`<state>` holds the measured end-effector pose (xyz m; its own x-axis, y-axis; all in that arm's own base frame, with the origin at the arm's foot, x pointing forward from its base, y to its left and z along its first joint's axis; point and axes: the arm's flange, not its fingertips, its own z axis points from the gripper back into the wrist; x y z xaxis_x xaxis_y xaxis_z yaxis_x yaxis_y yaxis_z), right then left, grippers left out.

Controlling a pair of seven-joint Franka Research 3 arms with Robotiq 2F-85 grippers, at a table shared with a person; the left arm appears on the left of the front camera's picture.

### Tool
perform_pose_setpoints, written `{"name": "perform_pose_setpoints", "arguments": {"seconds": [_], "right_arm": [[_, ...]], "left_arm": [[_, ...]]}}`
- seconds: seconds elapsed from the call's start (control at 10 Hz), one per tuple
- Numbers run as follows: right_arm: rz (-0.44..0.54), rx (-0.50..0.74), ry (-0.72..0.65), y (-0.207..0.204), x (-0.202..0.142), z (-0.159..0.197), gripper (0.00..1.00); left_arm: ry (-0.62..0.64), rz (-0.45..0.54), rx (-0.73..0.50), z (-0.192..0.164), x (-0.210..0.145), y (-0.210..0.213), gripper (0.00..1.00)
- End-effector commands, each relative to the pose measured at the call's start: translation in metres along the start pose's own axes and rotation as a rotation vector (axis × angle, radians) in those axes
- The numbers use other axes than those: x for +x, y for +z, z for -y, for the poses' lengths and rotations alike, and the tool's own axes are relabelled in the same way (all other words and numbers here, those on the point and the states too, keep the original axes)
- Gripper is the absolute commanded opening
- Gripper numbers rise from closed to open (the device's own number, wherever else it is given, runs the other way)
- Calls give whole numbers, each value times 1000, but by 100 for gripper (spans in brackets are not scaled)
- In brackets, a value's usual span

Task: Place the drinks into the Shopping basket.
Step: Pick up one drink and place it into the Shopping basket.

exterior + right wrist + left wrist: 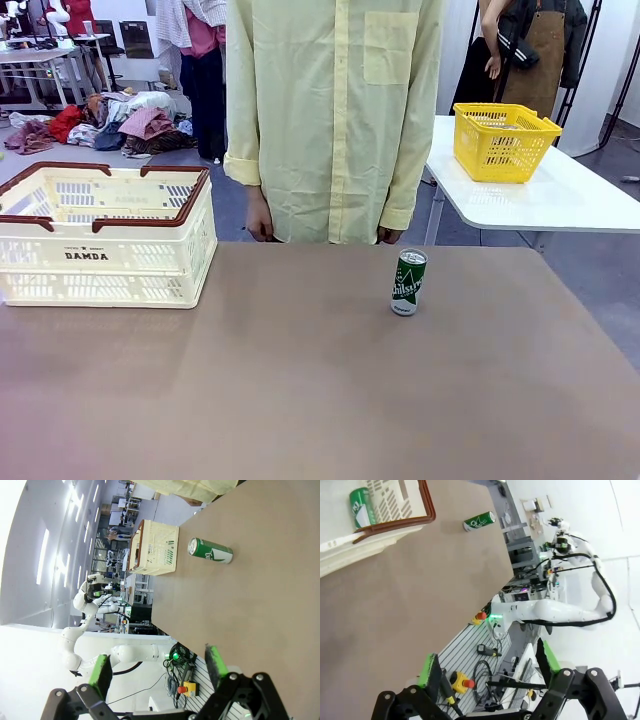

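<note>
As nothing is gripped yet, my end effectors: left end effector [487,665] and right end effector [159,667], both jaws wide, empty.
Can location: green can [408,282] on the desk [300,400], right of middle, near the far edge, just in front of the person [330,120].
Basket: Shopping basket [105,235] at the desk's far left, well apart from that can; what looks like another green can [360,507] lies inside by the rim.
Handling (my guess): thin metal, stiff but dents if squeezed hard; smooth, slippery wall; can't tell full or empty.
Grasp spot: mid-body, pads on opposite sides, gentle squeeze.
Long axis: vertical, standing upright.
Pointing: silver top up, white lettering facing my side.
</note>
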<state>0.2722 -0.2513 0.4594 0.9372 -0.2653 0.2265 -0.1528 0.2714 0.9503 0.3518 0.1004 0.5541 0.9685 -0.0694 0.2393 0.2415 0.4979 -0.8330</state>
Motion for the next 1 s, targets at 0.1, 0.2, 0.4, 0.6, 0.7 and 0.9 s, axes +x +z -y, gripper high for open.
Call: {"name": "perform_pose_setpoints", "arguments": {"seconds": [0.1,0.2,0.4,0.6,0.7,0.9], "right_arm": [[0,0,0,0,0,0,100],[-21,-144,36,-7,-6,-38,100],[-192,-328,287,-95,-40,-127,100],[-378,-405,460,-180,-81,-166,100],[-467,-427,504,-212,-108,-169,100],[-590,-459,640,-208,-167,-159,100]], "left_arm": [[-22,17,-33,-18,-11,10,100],[-22,17,-33,-18,-11,10,100],[-22,17,-33,-18,-11,10,100],[-22,17,-33,-18,-11,10,100],[-22,17,-33,-18,-11,10,100],[-22,17,-33,-18,-11,10,100]]}}
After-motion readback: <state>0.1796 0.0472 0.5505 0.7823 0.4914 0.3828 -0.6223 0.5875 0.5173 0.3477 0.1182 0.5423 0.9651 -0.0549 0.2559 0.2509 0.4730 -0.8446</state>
